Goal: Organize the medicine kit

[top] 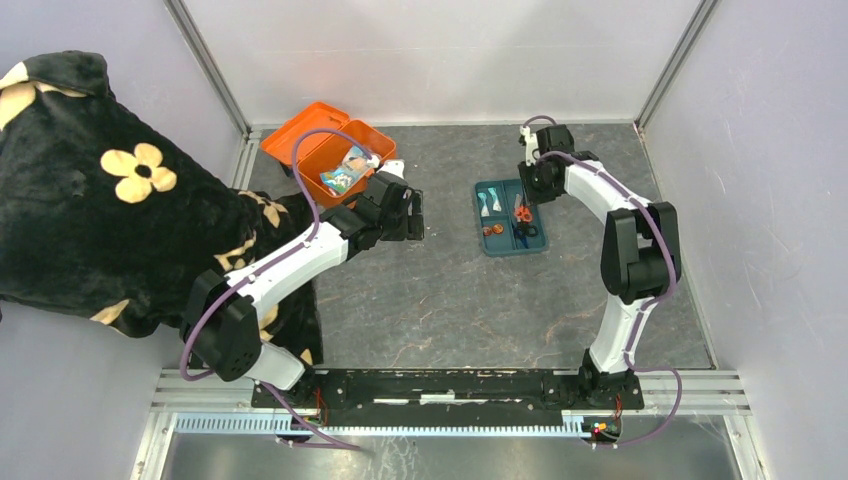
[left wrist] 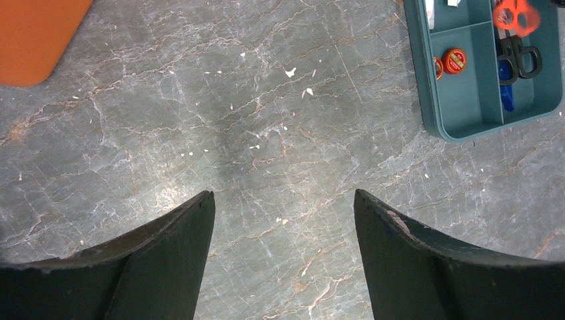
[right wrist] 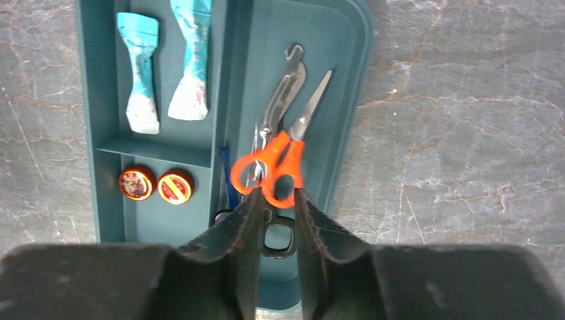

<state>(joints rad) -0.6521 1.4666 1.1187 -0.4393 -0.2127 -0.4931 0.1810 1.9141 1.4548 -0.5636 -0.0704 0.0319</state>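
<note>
Right now the medicine kit (top: 300, 135) sits open at the far left of the counter (top: 450, 300), with a blue-and-white packet (top: 343, 178) inside. The left end effector (left wrist: 283, 200) hovers over bare counter near it, fingers spread wide and holding nothing. Well to the right lies the teal tray (right wrist: 85, 133), where the right end effector (right wrist: 274, 197) is letting go of the orange scissors (right wrist: 270, 163) at a handle loop; whether they are lifted is hard to judge. Metal shears (right wrist: 286, 87) lie beneath them. 2 twisted packets (right wrist: 141, 80) and 2 round red tins (right wrist: 136, 185) fill the neighbouring compartments.
</note>
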